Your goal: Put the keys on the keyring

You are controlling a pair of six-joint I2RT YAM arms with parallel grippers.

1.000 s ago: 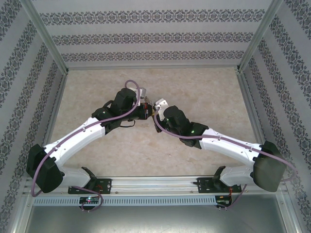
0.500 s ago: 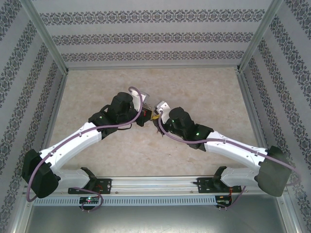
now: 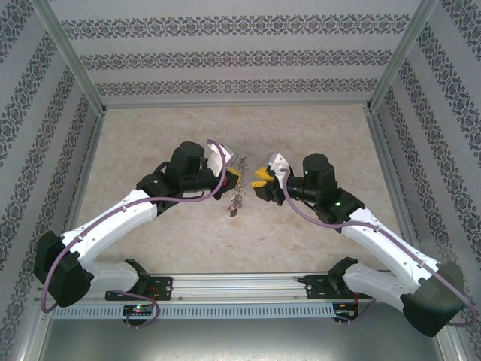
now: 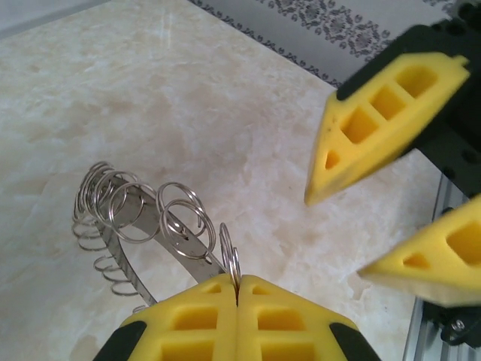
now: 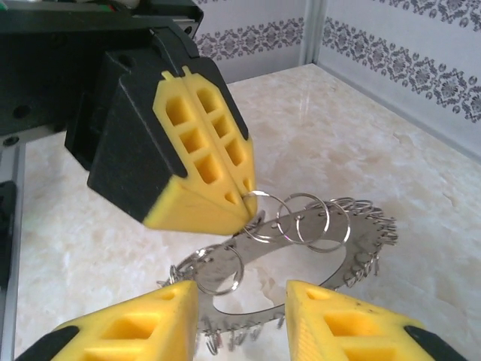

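**Keyring held, already well loaded**

Top view: the left gripper (image 3: 233,174) is closed on the keyring (image 3: 237,201), which hangs below it; the right gripper (image 3: 260,183) is near but apart. Left wrist view: the pads pinch one small loop at the keyring's edge; many pieces already hang there. Right wrist view: the right jaws are parted and empty, facing the keyring; whether any keys remain to add cannot be told.

My left fingers (image 5: 199,162) pinch one small loop of the keyring (image 5: 301,256), a flat silvery band that hangs tilted, fringed all round with small wire rings (image 5: 282,218).
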